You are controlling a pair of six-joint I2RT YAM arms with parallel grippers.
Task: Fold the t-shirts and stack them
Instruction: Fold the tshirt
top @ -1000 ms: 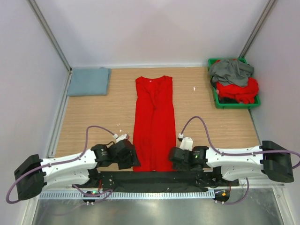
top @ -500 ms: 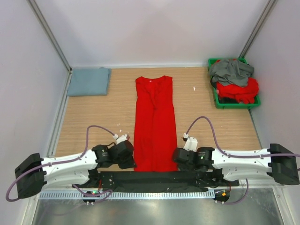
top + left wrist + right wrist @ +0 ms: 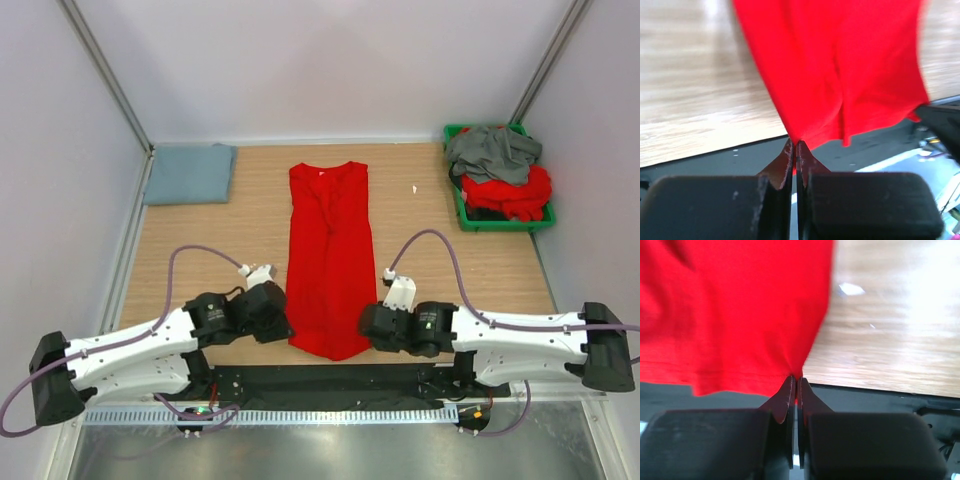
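Note:
A long red t-shirt (image 3: 329,255), folded into a narrow strip, lies down the middle of the wooden table. Its near hem is lifted off the table. My left gripper (image 3: 288,330) is shut on the hem's left corner, seen pinched between the jaws in the left wrist view (image 3: 796,142) with the red t-shirt (image 3: 835,65) hanging beyond. My right gripper (image 3: 364,326) is shut on the right corner, pinched in the right wrist view (image 3: 796,377) below the red t-shirt (image 3: 730,315). A folded blue-grey t-shirt (image 3: 190,173) lies at the back left.
A green bin (image 3: 463,213) at the back right holds a dark grey t-shirt (image 3: 493,152) on top of red t-shirts (image 3: 515,192). A black strip (image 3: 330,378) runs along the table's near edge between the arm bases. Walls enclose the table on three sides.
Both grippers closed on the near hem corners of the red t-shirt and lifted it, drawing the hem away from the near edge; the hem now sags between them.

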